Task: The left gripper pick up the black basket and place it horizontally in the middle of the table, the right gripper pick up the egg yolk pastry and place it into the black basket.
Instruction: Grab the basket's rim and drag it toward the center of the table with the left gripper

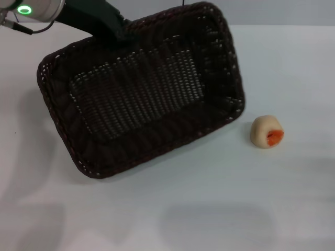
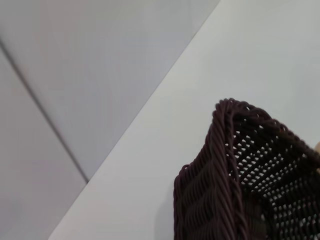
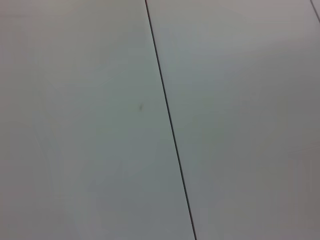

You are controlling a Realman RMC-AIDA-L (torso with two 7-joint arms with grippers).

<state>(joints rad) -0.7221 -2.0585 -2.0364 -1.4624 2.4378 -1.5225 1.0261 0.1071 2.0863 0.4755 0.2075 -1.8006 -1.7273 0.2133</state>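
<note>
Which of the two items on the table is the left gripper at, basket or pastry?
The black basket: left gripper at its far rim; egg yolk pastry lies apart.

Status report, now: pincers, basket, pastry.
Left pincer at black basket far rim. Basket skewed. Egg yolk pastry on table, right of basket. Right pincer unseen.

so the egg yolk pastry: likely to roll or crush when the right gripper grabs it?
The egg yolk pastry is ball-shaped and sits loose on the smooth table, so a nudge would probably roll it. It looks like soft baked dough, likely easy to dent; a gentle grip seems wise. It is small, so probably light.
</note>
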